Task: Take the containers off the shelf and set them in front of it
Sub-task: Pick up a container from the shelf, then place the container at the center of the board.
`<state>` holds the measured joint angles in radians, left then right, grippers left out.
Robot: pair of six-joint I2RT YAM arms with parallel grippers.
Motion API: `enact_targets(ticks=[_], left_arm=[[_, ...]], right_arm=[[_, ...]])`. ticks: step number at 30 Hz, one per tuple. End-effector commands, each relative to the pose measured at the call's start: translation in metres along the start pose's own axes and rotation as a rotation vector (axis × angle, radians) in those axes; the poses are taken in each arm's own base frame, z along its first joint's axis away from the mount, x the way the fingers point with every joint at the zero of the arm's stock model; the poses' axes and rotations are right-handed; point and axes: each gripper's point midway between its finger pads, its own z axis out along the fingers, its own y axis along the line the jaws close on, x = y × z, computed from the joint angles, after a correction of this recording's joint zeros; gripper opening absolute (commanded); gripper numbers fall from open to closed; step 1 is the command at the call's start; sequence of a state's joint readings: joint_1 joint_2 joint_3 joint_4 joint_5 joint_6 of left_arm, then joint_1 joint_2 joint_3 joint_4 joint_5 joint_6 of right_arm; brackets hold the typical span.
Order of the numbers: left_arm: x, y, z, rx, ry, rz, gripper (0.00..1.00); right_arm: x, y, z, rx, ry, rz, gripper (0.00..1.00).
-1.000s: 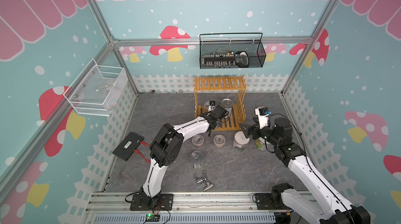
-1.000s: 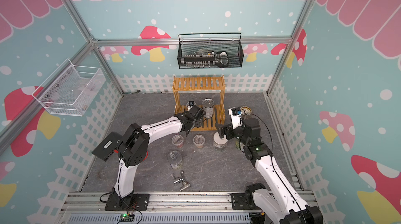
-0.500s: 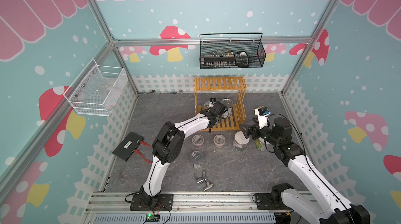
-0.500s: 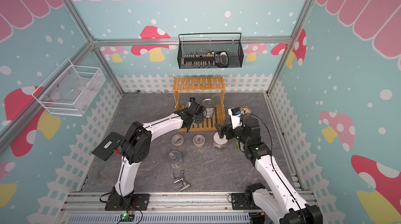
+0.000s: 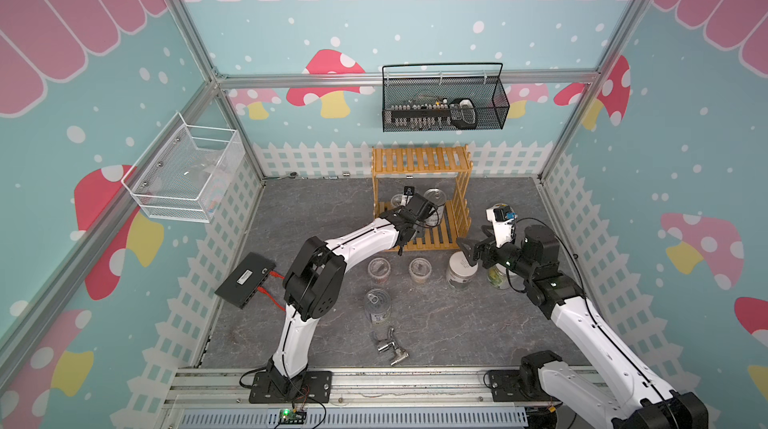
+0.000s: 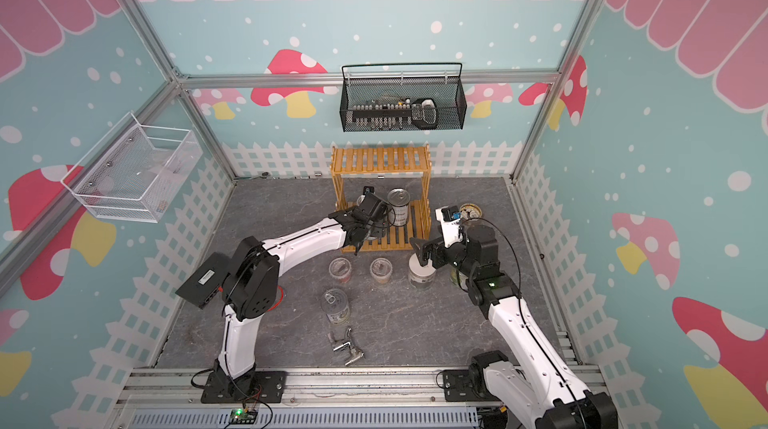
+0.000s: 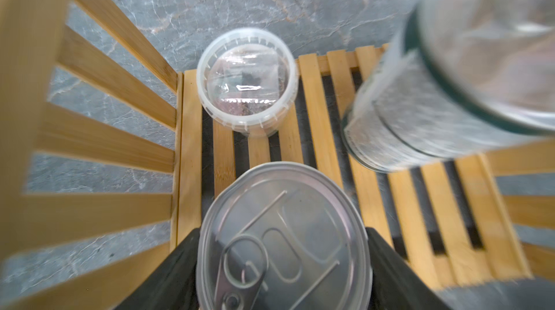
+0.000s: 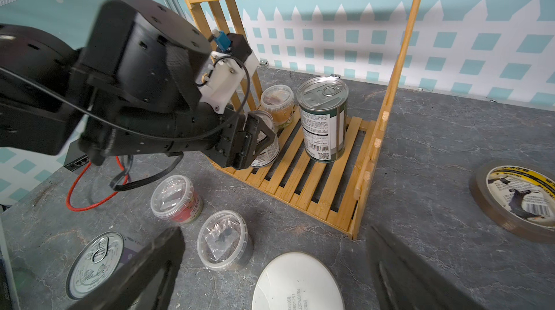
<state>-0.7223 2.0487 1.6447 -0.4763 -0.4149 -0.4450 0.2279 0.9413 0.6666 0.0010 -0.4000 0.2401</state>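
Note:
The wooden shelf point(image 5: 419, 159) stands at the back. On its lower tier are a tall silver tin point(image 8: 322, 119), a clear tub point(image 7: 247, 86) and a short silver tin point(image 7: 283, 218). My left gripper point(image 7: 282, 235) is shut on the short tin, with a black finger pressed to each side. In front of the shelf stand two clear tubs point(image 5: 379, 270) point(image 5: 419, 270), another tin point(image 5: 377, 306) and a white-lidded jar point(image 5: 460, 275). My right gripper point(image 8: 276, 275) hangs open just above that jar's lid point(image 8: 297, 281). A second jar point(image 5: 498, 278) is partly hidden behind the right arm.
A chrome faucet point(image 5: 390, 346) lies near the front rail. A tape roll point(image 8: 516, 197) lies flat to the right of the shelf. A black box with red cables point(image 5: 245, 279) leans at the left fence. A black wire basket point(image 5: 444, 107) and a white mesh basket point(image 5: 187, 169) hang on the walls.
My left gripper rose slightly and its jaws narrowed onto the short tin. The right arm has not moved.

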Motion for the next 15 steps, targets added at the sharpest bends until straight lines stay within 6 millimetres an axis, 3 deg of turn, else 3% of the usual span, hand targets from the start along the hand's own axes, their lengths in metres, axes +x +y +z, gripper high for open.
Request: enact_targets(ticks=[1, 5, 15], left_arm=[[-0.017, -0.008, -0.040, 0.056, -0.054, 0.011, 0.63], [-0.003, -0.015, -0.067, 0.105, -0.045, 0.036, 0.62], [0.077, -0.036, -0.141, 0.197, 0.013, 0.141, 0.62]], right_arm=[[-0.004, 0.000, -0.001, -0.001, -0.015, -0.007, 0.99], [-0.005, -0.004, -0.003, 0.026, -0.014, -0.012, 0.99], [-0.009, -0.011, -0.007, 0.076, -0.013, -0.023, 0.99]])
